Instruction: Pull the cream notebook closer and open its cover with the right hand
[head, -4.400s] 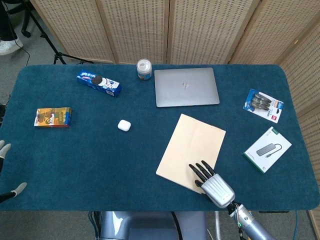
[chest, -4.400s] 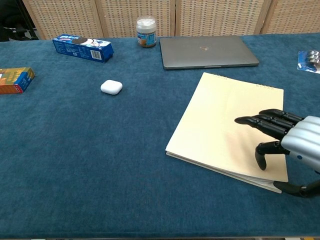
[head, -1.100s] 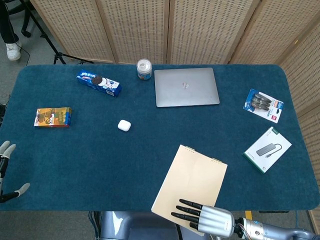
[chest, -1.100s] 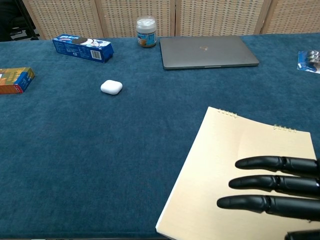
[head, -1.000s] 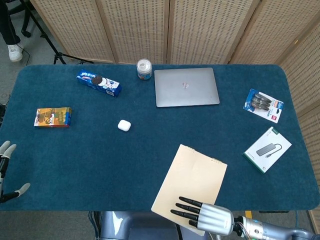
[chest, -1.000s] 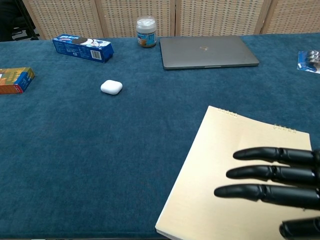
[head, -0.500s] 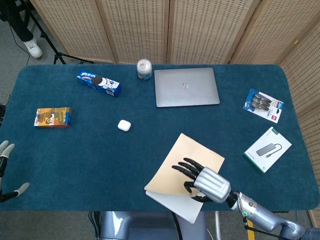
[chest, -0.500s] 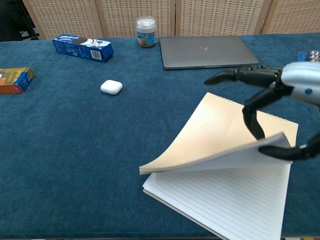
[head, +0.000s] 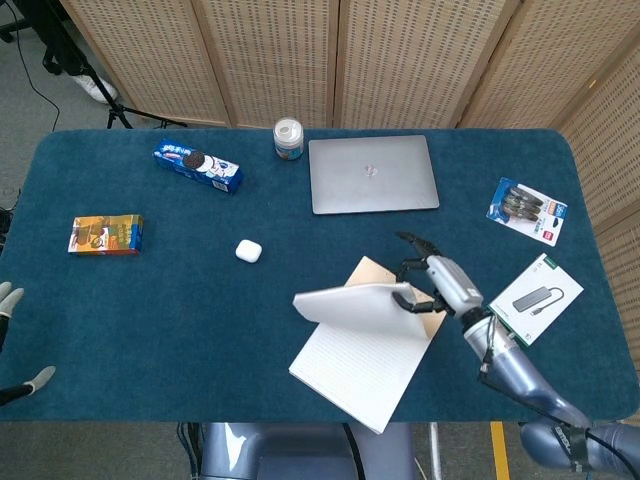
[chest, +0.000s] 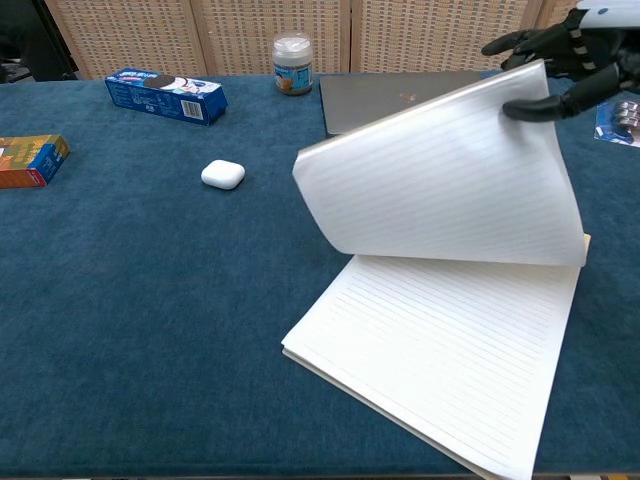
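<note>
Cover handling comes first: I judge the lift should carry on in an arc toward the laptop (head: 373, 174), with my pinch light enough that the sheet bends without creasing, until the cover tips past upright and can be laid flat. My right hand (head: 432, 280) pinches the raised cover's free edge between thumb and fingers. The cream notebook (head: 362, 352) lies on the near side of the laptop, well apart from it, lined page exposed. The hand sits above the notebook's laptop-side end. My left hand (head: 10, 299) rests apart, holding nothing.
</note>
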